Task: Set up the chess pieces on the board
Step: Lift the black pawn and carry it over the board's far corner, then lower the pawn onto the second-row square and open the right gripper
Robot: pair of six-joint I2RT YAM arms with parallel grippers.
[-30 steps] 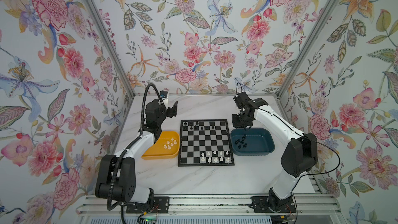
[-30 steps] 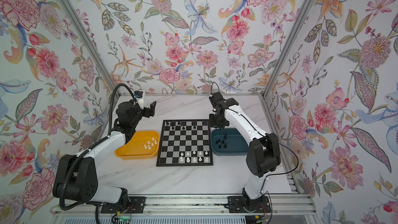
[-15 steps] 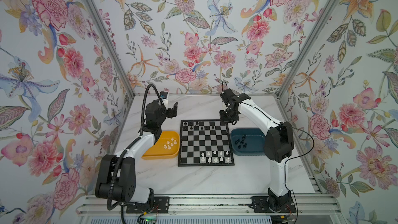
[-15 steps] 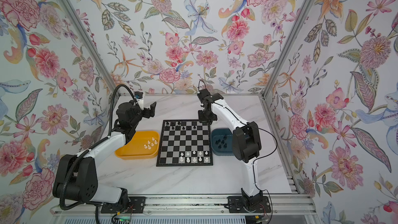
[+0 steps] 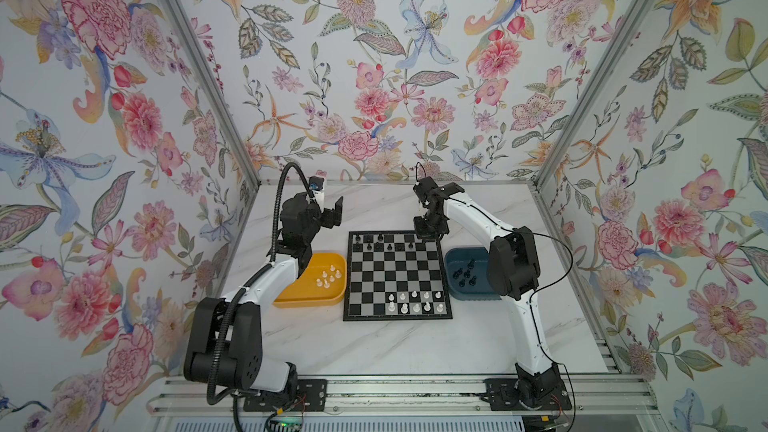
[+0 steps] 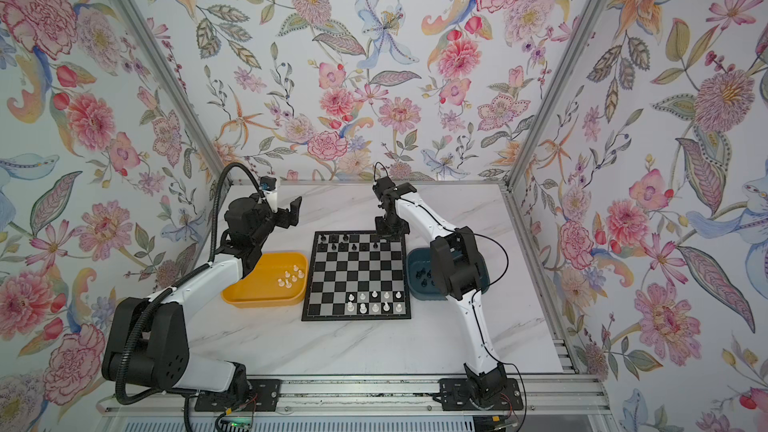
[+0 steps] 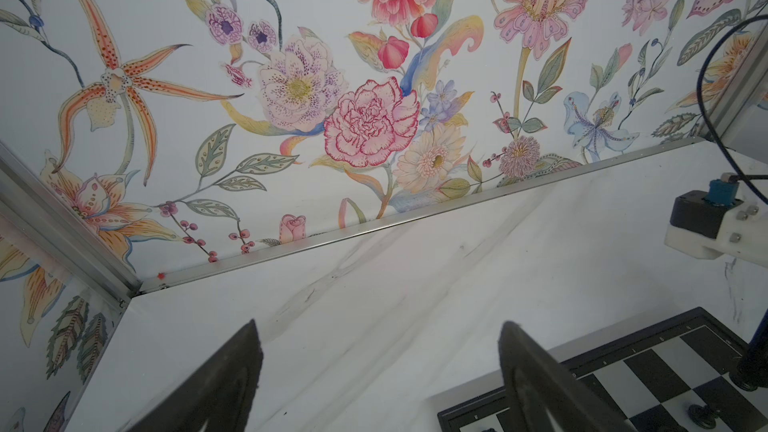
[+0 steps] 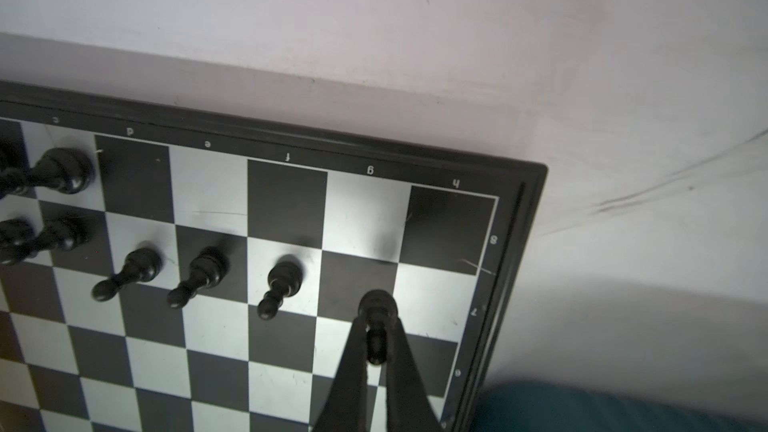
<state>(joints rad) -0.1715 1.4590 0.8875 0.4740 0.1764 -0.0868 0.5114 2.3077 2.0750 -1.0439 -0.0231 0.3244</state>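
The board [image 5: 397, 276] [image 6: 357, 280] lies mid-table. Black chess pieces [image 5: 379, 243] stand on its two far rows and white ones [image 5: 415, 302] on its two near rows. My right gripper [image 5: 428, 235] [image 6: 388, 238] [image 8: 376, 328] hangs over the board's far right corner, shut on a black pawn [image 8: 376, 309]. The pawn's base is over a dark square of the second row, right of six standing pawns [image 8: 199, 272]. Whether it touches the board [image 8: 282, 201] I cannot tell. My left gripper [image 5: 328, 203] [image 6: 284, 201] [image 7: 380, 324] is open and empty, raised beyond the board's far left corner [image 7: 665, 367].
A yellow tray [image 5: 291, 299] with several white pieces [image 5: 328, 276] sits left of the board. A dark blue tray [image 5: 453, 259] with several black pieces [image 5: 465, 274] sits to the right, partly behind my right arm. Flowered walls close in the back and both sides.
My right gripper has swung from above the blue tray to the board's far right corner, staying shut. The left arm has not moved.
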